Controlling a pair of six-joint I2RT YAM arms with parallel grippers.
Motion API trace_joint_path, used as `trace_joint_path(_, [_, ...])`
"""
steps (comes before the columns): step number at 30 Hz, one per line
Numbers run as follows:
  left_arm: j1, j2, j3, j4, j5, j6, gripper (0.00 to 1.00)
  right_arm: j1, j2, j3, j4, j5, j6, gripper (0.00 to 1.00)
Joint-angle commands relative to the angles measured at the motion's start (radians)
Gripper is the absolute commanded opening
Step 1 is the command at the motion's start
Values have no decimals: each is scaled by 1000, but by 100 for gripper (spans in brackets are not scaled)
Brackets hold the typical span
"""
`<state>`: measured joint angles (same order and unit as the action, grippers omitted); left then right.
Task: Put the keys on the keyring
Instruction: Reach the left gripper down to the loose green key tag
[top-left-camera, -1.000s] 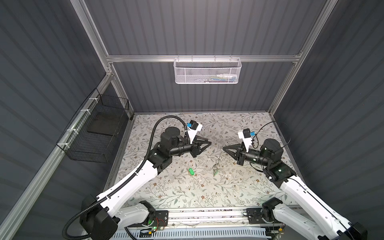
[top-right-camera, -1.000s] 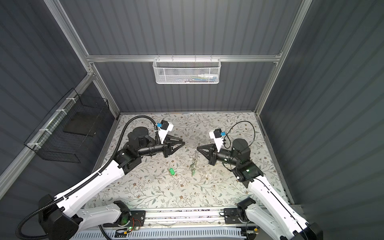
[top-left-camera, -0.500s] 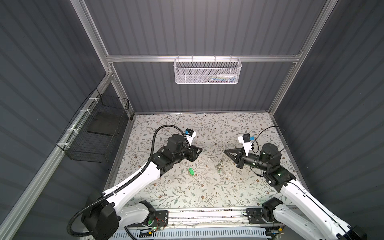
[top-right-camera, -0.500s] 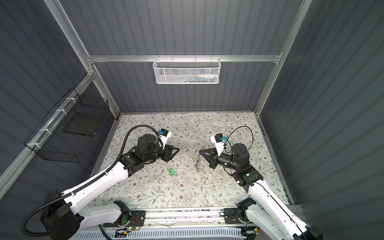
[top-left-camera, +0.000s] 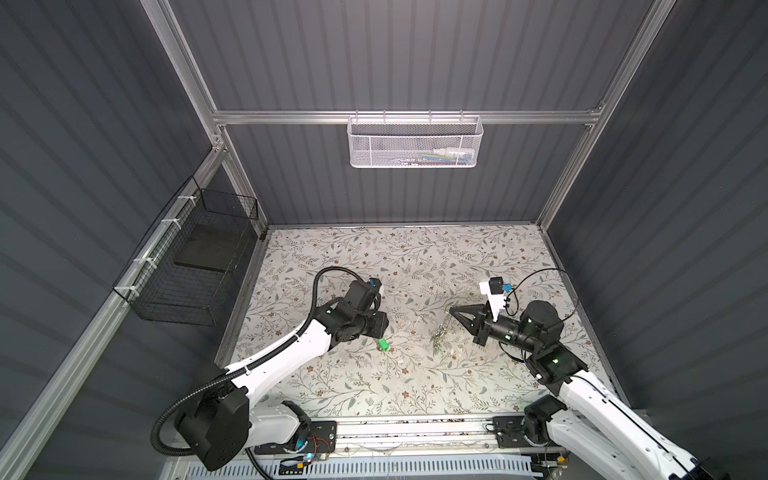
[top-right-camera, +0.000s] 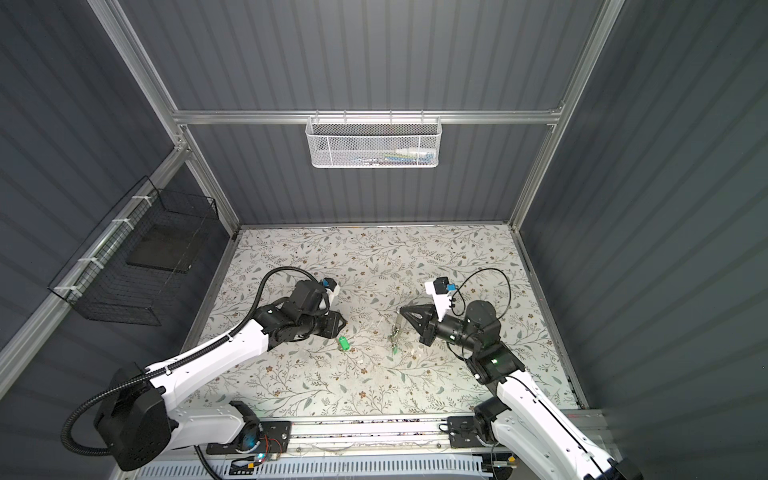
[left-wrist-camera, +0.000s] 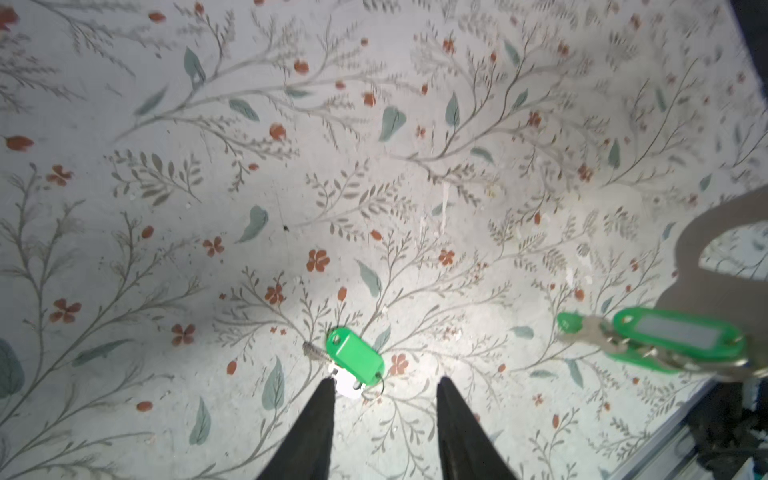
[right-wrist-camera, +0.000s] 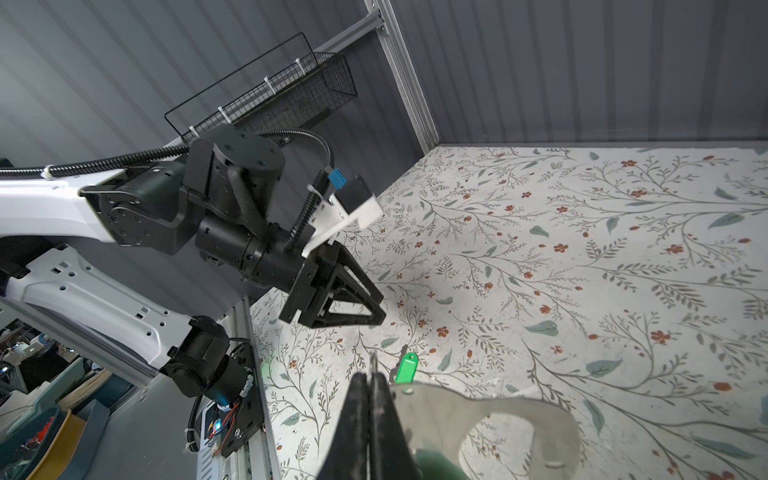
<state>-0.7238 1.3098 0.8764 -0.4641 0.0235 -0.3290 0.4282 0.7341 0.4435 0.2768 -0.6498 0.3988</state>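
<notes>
One green key (left-wrist-camera: 355, 359) lies on the floral mat, also seen in both top views (top-left-camera: 382, 343) (top-right-camera: 343, 343) and in the right wrist view (right-wrist-camera: 406, 368). My left gripper (left-wrist-camera: 385, 381) points down well above it, part open; in both top views the left gripper (top-left-camera: 377, 326) (top-right-camera: 334, 322) hangs over the key. My right gripper (right-wrist-camera: 371, 376) is shut on the edge of the grey keyring (right-wrist-camera: 490, 419), held above the mat (top-left-camera: 439, 330) (top-right-camera: 395, 328). Green keys (left-wrist-camera: 681, 338) hang from the keyring.
A white mesh basket (top-left-camera: 415, 141) hangs on the back wall and a black wire basket (top-left-camera: 195, 257) on the left wall. An aluminium rail (top-left-camera: 415, 428) runs along the mat's front edge. The left arm's gripper (right-wrist-camera: 380, 309) is seen from the right wrist.
My left arm has swung its gripper from pointing sideways to pointing down over the loose green key. The right gripper has dropped a little with the keyring.
</notes>
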Motion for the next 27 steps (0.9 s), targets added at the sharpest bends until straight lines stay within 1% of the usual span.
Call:
trace_joint_path(1, [-47,61,46,-145,-28,122,38,3,-6,-9,56,-3,25,0])
trace_joint_path(5, [-85,160,122,-242,-65,205,35,4,8,-19,74,-15,41,0])
trace_joint_path(7, [-106,202,154,-278,-99,235,35,5,14,-22,73,-14,44,0])
trace_joint_path(12, [-164,286,204,-315,-134,304,35,4,19,-22,65,-14,46,0])
trace_joint_path(15, [-199,351,242,-346,-174,338,36,4,13,-26,64,-12,47,0])
trace_joint_path(19, [-212,421,279,-385,-190,366,32,4,4,-28,61,-12,45,0])
trace_joint_path(27, [-215,477,301,-431,-232,385,30,4,10,-28,63,-22,49,0])
